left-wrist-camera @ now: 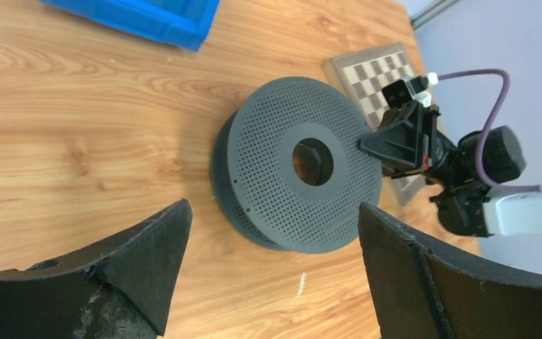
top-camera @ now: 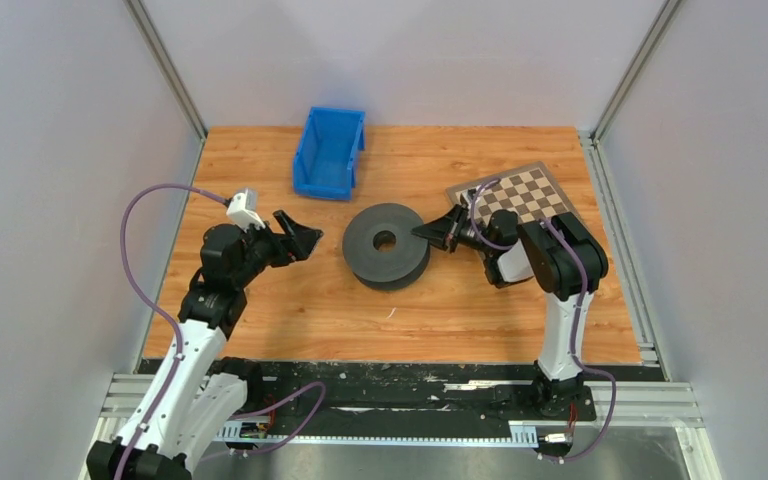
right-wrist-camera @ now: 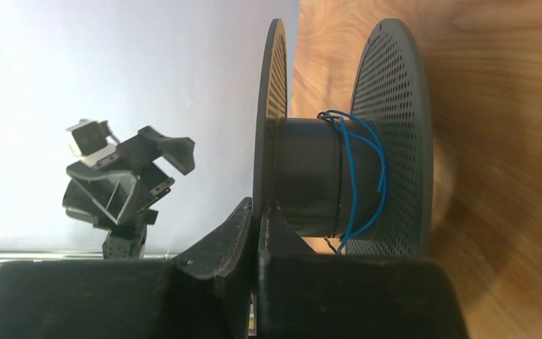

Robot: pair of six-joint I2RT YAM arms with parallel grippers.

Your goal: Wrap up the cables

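Observation:
A black perforated spool (top-camera: 385,245) lies flat in the middle of the wooden table. The cable (right-wrist-camera: 353,181) is a thin blue wire, wound in a few loose turns round the spool's hub (right-wrist-camera: 307,176) between the two flanges; it shows only in the right wrist view. My right gripper (top-camera: 426,232) is shut on the rim of the spool's upper flange (right-wrist-camera: 257,208) from the right. It also shows in the left wrist view (left-wrist-camera: 370,145). My left gripper (top-camera: 310,240) is open and empty, left of the spool and apart from it (left-wrist-camera: 274,208).
A blue bin (top-camera: 328,152) stands at the back, behind the spool. A checkerboard tile (top-camera: 518,192) lies at the back right, under the right arm. A small white fleck (top-camera: 392,313) lies on the table in front of the spool.

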